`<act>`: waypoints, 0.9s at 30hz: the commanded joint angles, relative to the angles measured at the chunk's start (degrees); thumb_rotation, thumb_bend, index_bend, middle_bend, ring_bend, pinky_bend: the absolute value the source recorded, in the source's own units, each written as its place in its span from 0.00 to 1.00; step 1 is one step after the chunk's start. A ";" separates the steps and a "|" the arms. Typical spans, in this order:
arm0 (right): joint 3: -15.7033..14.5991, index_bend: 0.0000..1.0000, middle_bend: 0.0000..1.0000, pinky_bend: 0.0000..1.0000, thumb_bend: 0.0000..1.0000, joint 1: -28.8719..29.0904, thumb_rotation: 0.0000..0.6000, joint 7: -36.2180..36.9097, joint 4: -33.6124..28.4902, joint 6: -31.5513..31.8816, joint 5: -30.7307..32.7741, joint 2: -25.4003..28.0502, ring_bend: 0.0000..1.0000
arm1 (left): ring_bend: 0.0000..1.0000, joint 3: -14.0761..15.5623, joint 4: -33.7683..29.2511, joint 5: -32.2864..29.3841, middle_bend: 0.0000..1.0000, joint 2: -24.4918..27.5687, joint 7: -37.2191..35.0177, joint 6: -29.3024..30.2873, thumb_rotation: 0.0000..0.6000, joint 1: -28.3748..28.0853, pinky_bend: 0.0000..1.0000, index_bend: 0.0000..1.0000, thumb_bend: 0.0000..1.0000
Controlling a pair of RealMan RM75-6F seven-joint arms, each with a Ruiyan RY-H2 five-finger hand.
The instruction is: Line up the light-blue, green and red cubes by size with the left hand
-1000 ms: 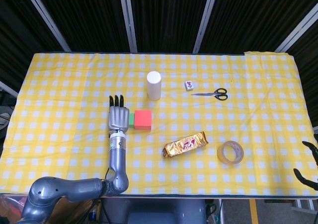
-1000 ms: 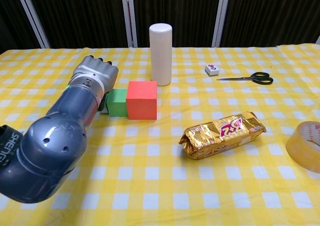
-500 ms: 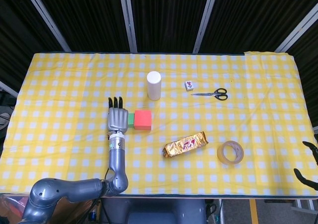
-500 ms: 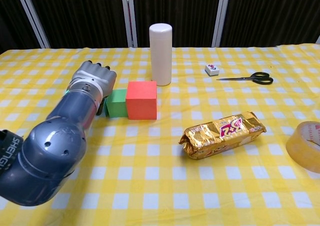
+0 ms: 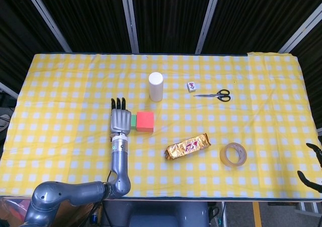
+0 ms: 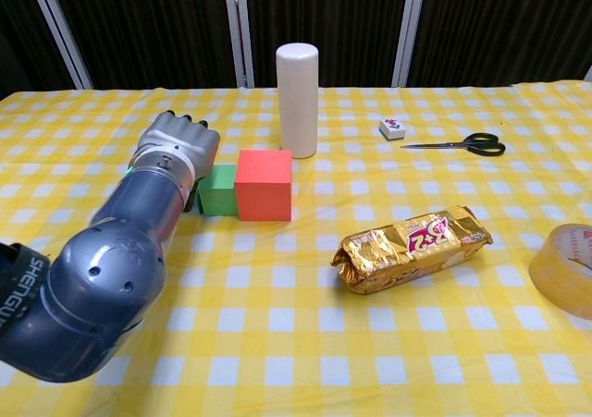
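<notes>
Your left hand [image 5: 120, 120] barely shifted, fingers flat and together, still against green cube [image 6: 218, 190] beside red cube [image 6: 264, 185], mid-tabletop.

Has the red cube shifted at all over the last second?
No. The red cube sits the same way below the white cylindrical bottle in the head view, still flush against the green cube.

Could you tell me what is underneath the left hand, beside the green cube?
The left hand lies over the spot left of the green cube, which touches the red cube. Both views show only a sliver there; whether the light-blue cube sits beneath cannot be told.
</notes>
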 commanded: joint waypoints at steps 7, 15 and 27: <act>-0.08 0.19 0.00 0.00 0.32 0.02 1.00 0.30 -0.01 -0.14 -0.04 0.08 0.02 | 0.00 0.05 0.90 0.14 0.00 -0.45 0.32 -0.40 1.00 0.24 0.00 0.51 0.35; -0.10 0.19 0.00 0.00 0.32 0.07 1.00 0.40 -0.13 -0.39 0.13 0.23 0.02 | 0.00 -0.11 1.31 0.57 0.00 -0.57 0.17 -0.91 1.00 0.43 0.00 0.32 0.34; -0.16 0.19 0.00 0.00 0.32 0.14 1.00 0.24 -0.35 -0.52 0.11 0.31 0.02 | 0.00 -0.36 -1.71 0.95 0.00 0.69 1.61 0.71 1.00 0.83 0.00 0.27 0.34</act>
